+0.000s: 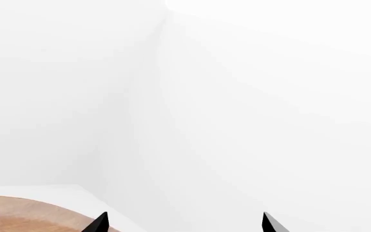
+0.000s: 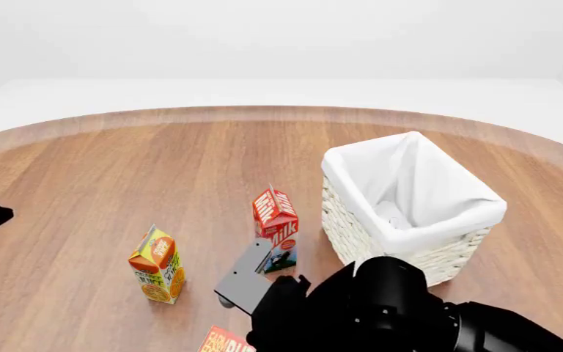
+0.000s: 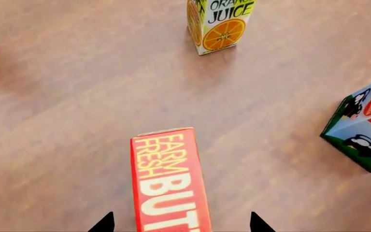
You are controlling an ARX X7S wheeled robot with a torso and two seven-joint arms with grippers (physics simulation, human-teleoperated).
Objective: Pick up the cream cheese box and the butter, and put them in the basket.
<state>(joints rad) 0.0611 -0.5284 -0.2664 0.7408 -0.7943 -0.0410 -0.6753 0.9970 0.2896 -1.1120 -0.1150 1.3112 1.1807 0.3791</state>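
The butter point(image 3: 170, 181), an orange-red box lettered in yellow and white, lies flat on the wooden worktop point(image 3: 76, 121) directly between the two spread tips of the right tool point(image 3: 181, 223), which holds nothing. By the look of it, the box is a light, stiff carton with smooth printed faces that could slip, so the surest hold appears to be across its narrow width, fingers on the two long sides near the middle. In the head view the butter point(image 2: 225, 342) sits at about 6 o'clock on the worktop, half hidden by the right arm, with the orange juice carton point(image 2: 158, 265) at 9 o'clock from the milk carton point(image 2: 276, 229) and the basket point(image 2: 410, 209) at 3 o'clock. Something pale lies inside the basket; whether it is the cream cheese box cannot be told. The left tool point(image 1: 184, 223) points at bare white wall, tips apart and empty.
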